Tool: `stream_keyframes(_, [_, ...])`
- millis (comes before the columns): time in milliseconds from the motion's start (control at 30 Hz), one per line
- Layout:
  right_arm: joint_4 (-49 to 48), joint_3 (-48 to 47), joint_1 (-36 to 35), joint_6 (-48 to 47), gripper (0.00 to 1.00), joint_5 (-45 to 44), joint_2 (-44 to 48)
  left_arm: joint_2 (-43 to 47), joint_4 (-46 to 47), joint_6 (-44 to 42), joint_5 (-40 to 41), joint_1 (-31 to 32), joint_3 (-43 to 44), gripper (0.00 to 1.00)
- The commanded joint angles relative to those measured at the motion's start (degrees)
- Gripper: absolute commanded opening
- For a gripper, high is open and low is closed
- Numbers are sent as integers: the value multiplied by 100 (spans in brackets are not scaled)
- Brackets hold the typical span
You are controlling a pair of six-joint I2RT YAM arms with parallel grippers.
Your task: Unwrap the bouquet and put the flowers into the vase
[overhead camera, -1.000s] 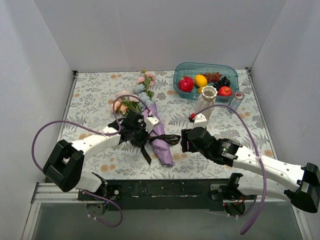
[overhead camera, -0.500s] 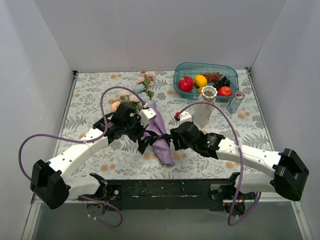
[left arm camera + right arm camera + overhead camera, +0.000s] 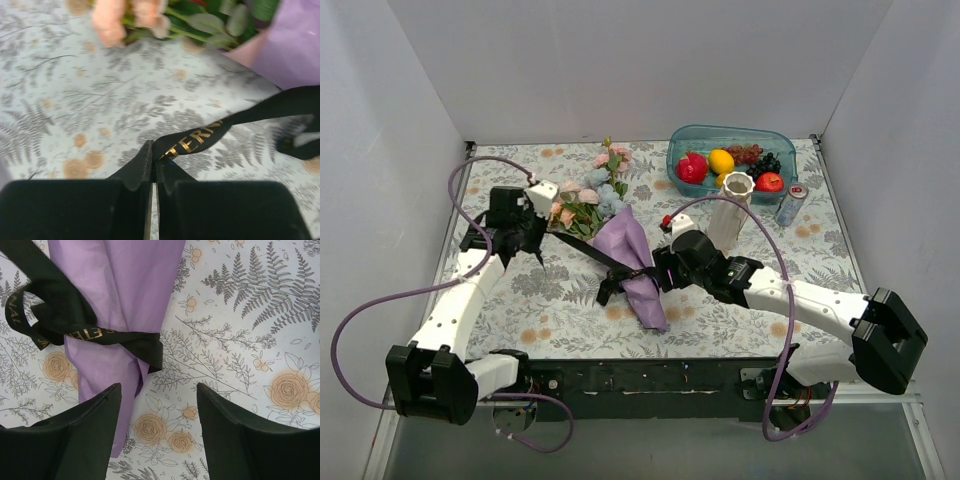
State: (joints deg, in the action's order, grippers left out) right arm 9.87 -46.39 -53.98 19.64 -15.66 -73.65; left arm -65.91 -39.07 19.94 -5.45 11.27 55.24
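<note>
Left wrist view: my left claw (image 3: 152,165) pinches the black ribbon (image 3: 235,122), taut from the bouquet (image 3: 625,262) lying between my claws; my right claw (image 3: 158,390) hangs spread over its purple paper (image 3: 125,285).

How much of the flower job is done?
Nothing is finished yet. The left fingers pinch the black ribbon, stretched tight. The right fingers hover open over the purple paper. The ribbon is round the paper, the flowers are inside it, and the vase holds none.

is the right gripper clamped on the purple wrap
No, the right gripper stands open, jaws wide apart over the purple paper of the bouquet.
</note>
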Motion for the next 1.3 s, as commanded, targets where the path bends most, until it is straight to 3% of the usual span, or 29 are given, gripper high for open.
stream_keyframes(0, [-345,-291,10,-162,69,265,-123,8,355,-219,299,-616,329,0])
stream_keyframes(200, [-424,-327,10,-267,68,379,-273,-378,602,-236,616,-1784,417,0])
stream_keyframes(433, [-547,-380,10,-522,67,546,-527,-511,664,-368,598,-2199,224,0])
stream_keyframes(767, [-925,-133,-69,-926,64,1487,-721,-923,875,-571,704,-2910,267,0])
stream_keyframes(1000, [-838,-160,-254,-1418,69,1171,-651,-1020,875,-694,554,-3218,312,0])
stream_keyframes(1267, [-591,-520,-579,-1946,71,178,-1090,-968,787,-702,282,-3219,189,0])
